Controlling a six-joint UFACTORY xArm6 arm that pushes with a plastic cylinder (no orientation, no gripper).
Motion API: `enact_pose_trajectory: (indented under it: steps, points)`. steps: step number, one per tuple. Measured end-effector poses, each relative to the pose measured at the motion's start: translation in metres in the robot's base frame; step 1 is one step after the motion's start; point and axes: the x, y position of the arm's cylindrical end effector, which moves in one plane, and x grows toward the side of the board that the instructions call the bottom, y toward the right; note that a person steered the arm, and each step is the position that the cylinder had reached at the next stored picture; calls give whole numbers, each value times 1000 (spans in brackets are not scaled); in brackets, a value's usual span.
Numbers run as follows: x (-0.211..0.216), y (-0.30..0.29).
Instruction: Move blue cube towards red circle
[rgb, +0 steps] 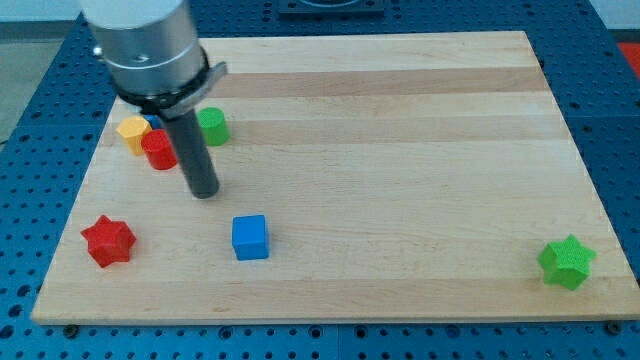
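Note:
The blue cube (250, 238) sits on the wooden board (400, 120) at the lower left of the middle. The red circle block (157, 150) stands near the view's left edge, partly hidden by the arm, next to a yellow block (133, 133). My tip (204, 192) is on the board up and left of the blue cube, apart from it, and just right of the red circle.
A green round block (212, 126) sits just right of the rod, at the upper left. A red star (108, 241) lies at the lower left corner. A green star (567, 262) lies at the lower right corner. A bit of blue shows behind the rod.

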Motion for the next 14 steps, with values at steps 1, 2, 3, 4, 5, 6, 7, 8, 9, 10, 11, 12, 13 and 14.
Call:
enact_pose_trajectory:
  steps: [1,2,3,4,5,6,7,8,9,10,11,12,13,14]
  points:
    - [0,-18]
    - [6,89]
    - [33,159]
    - [88,94]
    - [62,33]
    - [4,28]
    - [63,47]
    - [101,26]
    - [57,11]
    - [3,19]
    - [-30,20]
    - [26,40]
    - [56,30]
    - [34,-18]
